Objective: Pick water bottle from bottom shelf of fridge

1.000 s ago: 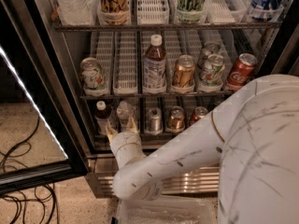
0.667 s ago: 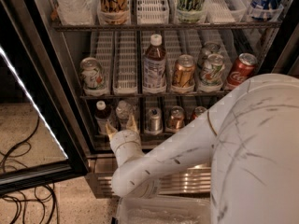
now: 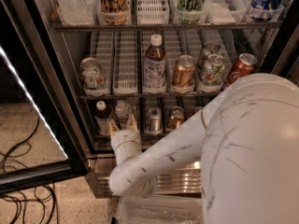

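The fridge (image 3: 69, 73) stands open in front of me. On its bottom shelf (image 3: 99, 136) the small clear water bottle (image 3: 122, 110) stands second from the left, next to a white-capped bottle of dark liquid (image 3: 101, 116). My gripper (image 3: 124, 124) is at the front of that shelf, right in front of the water bottle's lower body. Its two tan fingertips (image 3: 113, 127) are spread apart, one on each side of the bottle, and open. The bottle's base is hidden behind the gripper. My white arm fills the lower right.
A silver can (image 3: 154, 120) and a bronze can (image 3: 175, 117) stand to the right on the same shelf. The shelf above holds several cans and a brown labelled bottle (image 3: 154, 64). The glass door (image 3: 32, 111) hangs open at left, cables (image 3: 18, 171) lie on the floor, and a clear bin (image 3: 159, 211) sits below.
The bulky upper part of my arm has shifted a little left and up in view. The gripper stays at the water bottle, still open.
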Robot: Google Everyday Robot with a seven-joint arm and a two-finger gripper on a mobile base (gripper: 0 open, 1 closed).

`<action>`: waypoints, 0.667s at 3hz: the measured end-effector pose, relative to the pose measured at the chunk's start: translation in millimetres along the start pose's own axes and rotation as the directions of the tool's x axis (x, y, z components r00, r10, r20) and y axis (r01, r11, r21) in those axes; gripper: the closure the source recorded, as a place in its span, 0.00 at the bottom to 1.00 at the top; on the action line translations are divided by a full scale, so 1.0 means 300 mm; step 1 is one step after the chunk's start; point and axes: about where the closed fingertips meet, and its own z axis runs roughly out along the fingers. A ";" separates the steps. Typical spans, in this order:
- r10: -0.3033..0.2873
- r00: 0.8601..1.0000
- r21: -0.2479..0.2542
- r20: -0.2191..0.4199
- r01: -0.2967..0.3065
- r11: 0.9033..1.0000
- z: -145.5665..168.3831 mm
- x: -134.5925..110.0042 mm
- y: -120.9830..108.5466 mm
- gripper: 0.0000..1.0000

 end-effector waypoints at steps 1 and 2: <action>-0.006 1.000 0.028 -0.002 0.006 1.000 0.001 0.005 -0.014 0.45; -0.006 1.000 0.044 -0.004 0.007 0.999 0.002 0.010 -0.021 0.39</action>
